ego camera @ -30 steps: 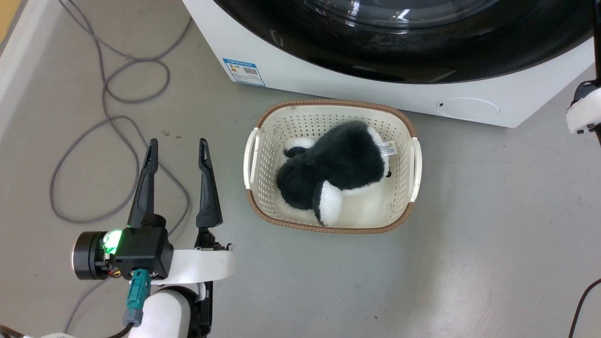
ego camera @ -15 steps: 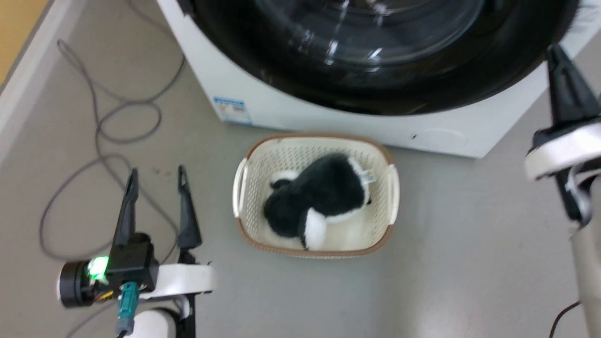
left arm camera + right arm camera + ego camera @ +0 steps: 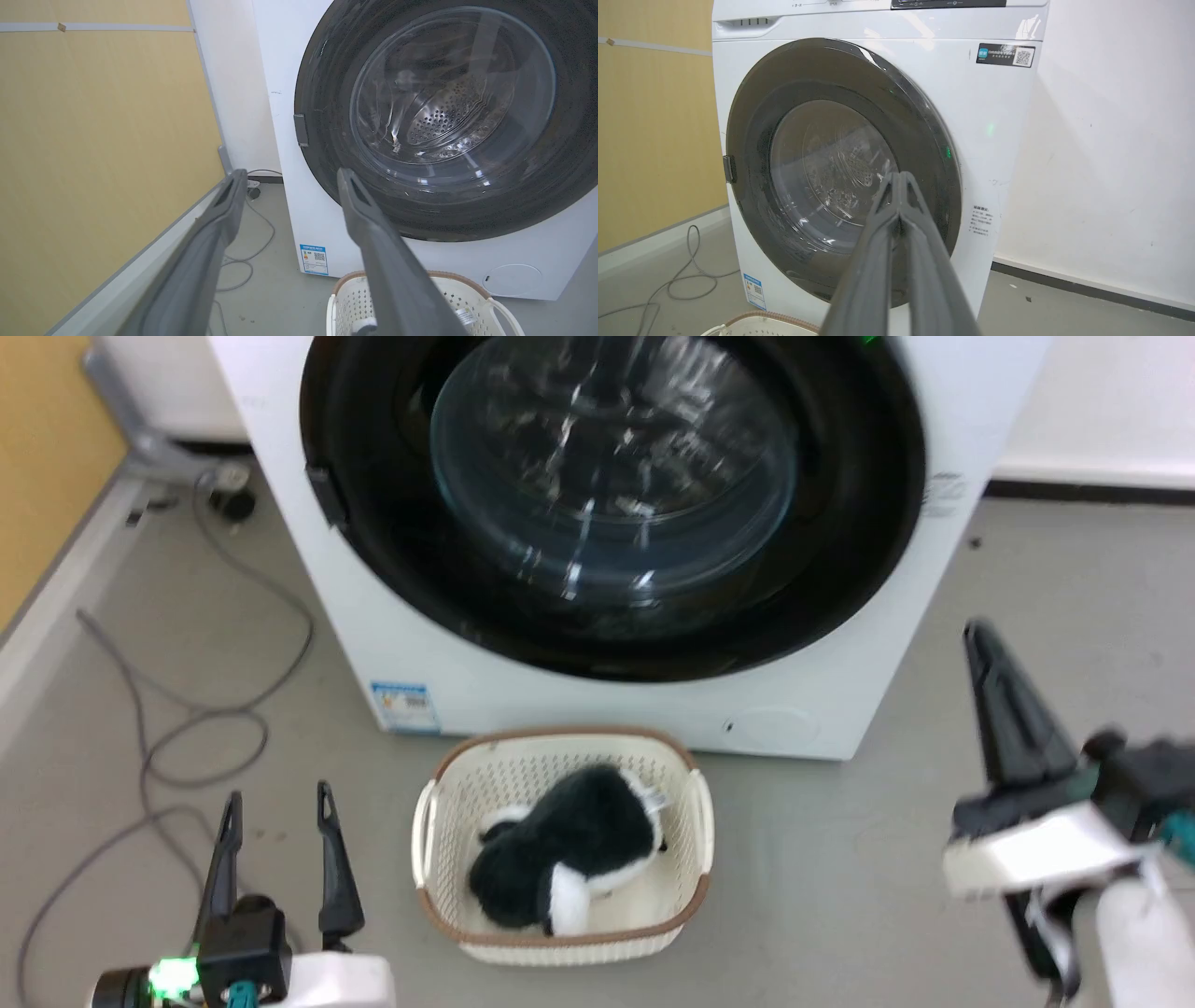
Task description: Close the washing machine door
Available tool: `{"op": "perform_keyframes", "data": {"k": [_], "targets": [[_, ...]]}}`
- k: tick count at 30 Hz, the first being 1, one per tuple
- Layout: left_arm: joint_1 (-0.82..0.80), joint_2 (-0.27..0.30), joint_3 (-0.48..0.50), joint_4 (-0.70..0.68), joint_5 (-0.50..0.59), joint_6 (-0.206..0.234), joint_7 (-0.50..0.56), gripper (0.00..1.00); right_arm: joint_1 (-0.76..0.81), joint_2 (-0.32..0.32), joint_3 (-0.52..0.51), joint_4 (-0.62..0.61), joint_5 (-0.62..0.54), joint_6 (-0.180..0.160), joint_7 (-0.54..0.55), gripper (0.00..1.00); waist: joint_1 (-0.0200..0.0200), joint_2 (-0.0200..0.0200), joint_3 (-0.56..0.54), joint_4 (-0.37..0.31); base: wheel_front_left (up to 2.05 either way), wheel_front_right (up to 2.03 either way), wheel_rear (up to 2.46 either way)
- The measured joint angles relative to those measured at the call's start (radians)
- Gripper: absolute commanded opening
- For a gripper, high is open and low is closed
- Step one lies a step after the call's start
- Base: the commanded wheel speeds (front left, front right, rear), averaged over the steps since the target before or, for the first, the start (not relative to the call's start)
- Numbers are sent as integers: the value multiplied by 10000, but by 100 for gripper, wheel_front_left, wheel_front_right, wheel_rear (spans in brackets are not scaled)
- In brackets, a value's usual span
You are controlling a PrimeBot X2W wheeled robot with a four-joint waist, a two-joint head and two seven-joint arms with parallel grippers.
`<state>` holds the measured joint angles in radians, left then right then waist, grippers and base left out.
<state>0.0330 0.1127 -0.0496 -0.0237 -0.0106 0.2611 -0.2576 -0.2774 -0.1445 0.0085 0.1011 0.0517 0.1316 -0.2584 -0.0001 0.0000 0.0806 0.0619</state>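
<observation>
The washing machine (image 3: 560, 700) is a white front-loader standing ahead of me. Its door (image 3: 611, 485), with a glossy black rim and a bulging glass bowl, lies flat against the machine's front. The steel drum shows through the glass of the door (image 3: 448, 116). My left gripper (image 3: 277, 795) is open and holds nothing, low at the left over the floor, well short of the machine. My right gripper (image 3: 978, 635) is shut on nothing, at the lower right, beside the machine's right corner. In the right wrist view the gripper (image 3: 899, 175) points at the door (image 3: 817, 172) without touching it.
A cream perforated basket (image 3: 695, 803) holding a black and white plush toy (image 3: 560, 849) stands on the floor in front of the machine, between my arms. Grey cables (image 3: 205, 719) loop on the floor at the left. A yellow wall panel (image 3: 37, 476) is left, a white wall (image 3: 1111, 140) right.
The head camera has tilted up, so most of the door has come into the picture. My right gripper has come further into the picture at the lower right. The left gripper stays open.
</observation>
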Motion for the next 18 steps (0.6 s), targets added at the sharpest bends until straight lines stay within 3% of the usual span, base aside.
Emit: {"op": "perform_keyframes", "data": {"k": [1, 2, 3, 9, 17, 18], "targets": [[107, 0, 0, -4, 0, 4, 0, 100, 270, 163, -48, -102, 165, 0, 0, 0, 0, 0, -138, -76, 0, 0, 0], [204, 4, 4, -15, 0, 8, 0, 100, 543, 265, -59, -142, 242, 0, 0, 44, 0, 0, -263, -151, 0, 0, 0], [301, 10, 2, -27, 2, 8, 0, 100, 810, 357, -88, -155, 293, 0, 0, 100, 0, 0, -385, -229, 0, 0, 0], [582, 127, -105, -111, 6, -48, 0, 100, 1906, 838, -690, -357, 550, 0, 0, 100, 0, 0, -810, -701, 0, 0, 0], [737, 155, -244, -155, -144, -378, 0, 100, 2883, 874, -663, -328, 1076, -2, 0, 100, 0, 0, -1017, -1071, 0, 0, 0], [743, 151, -238, -150, -186, -422, 0, 0, 2898, 874, -619, -309, 1083, -2, 0, 0, 0, 0, -1011, -1102, 0, 0, 0]]}}
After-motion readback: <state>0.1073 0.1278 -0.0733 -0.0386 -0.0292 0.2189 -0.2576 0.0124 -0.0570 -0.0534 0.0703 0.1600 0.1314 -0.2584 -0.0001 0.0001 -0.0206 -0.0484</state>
